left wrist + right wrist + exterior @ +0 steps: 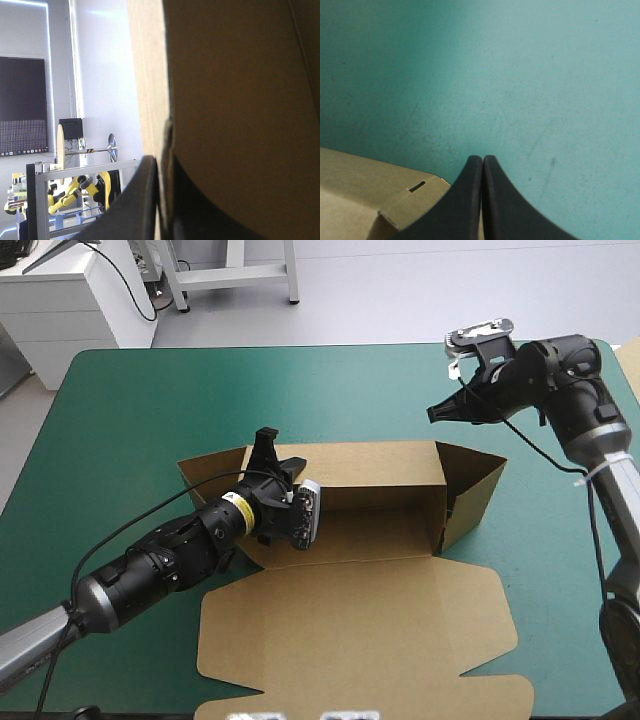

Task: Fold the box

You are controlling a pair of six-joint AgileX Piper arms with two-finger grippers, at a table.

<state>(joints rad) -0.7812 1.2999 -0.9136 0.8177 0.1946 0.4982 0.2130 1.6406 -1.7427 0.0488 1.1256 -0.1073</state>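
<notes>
The brown box [380,490] lies mid-table with its far wall and end walls raised and its lid [360,630] flat toward the near edge. My left gripper [266,440] is at the box's left end, shut on the far wall's edge. In the left wrist view the board [230,100] stands pinched between the black fingers [145,200] of the left gripper [162,160]. My right gripper [435,412] hangs shut above the table beyond the box's right end wall, holding nothing. The right wrist view shows the right gripper [482,159] over teal-green cover, with a slotted box corner [365,195] beside it.
Bare teal-green cover [150,410] stretches behind and to the left of the box. A pale strip of board [632,365] shows at the table's right edge. A white cabinet [70,300] stands beyond the far left corner.
</notes>
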